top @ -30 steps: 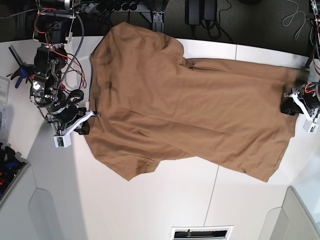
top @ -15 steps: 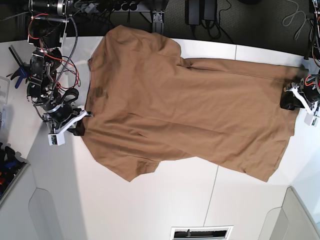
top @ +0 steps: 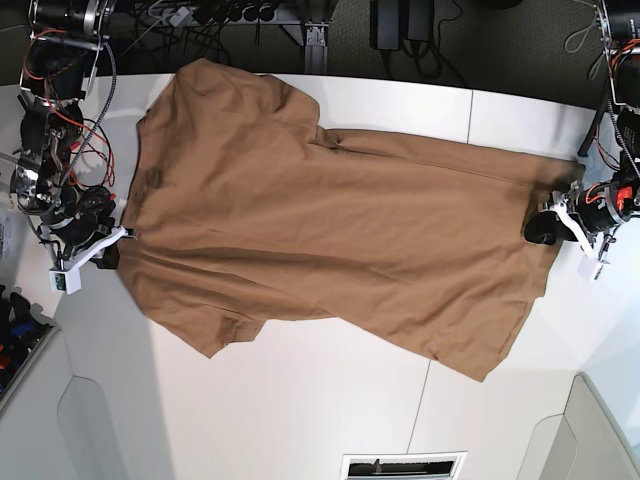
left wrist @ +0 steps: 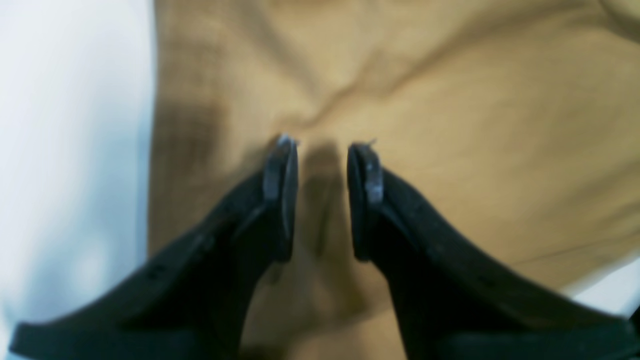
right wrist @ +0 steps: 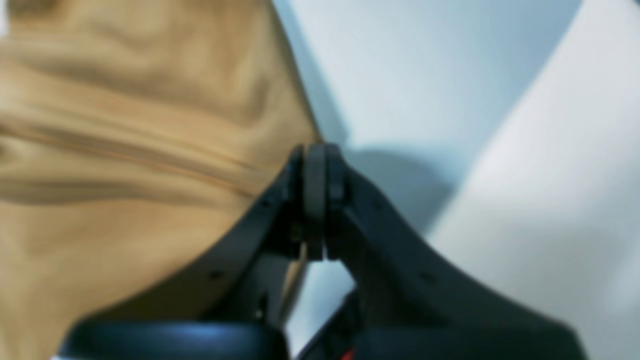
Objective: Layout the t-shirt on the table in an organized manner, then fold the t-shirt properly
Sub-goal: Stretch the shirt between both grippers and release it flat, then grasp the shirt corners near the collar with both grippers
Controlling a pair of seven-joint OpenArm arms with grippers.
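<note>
The white surface (top: 300, 400) spreads wide, with bare room along its near side below the tan-brown t-shirt (top: 330, 230), which lies stretched lengthwise across it, mostly flat with shallow creases. The right pincer (right wrist: 315, 155) is clamped on the shirt's collar-end edge. The left pincer (left wrist: 322, 150), over the hem end, stands parted with cloth between its tips.

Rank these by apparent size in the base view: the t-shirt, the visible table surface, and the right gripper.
1. table, though the shirt hides much of it
2. t-shirt
3. right gripper, by far the smallest
</note>
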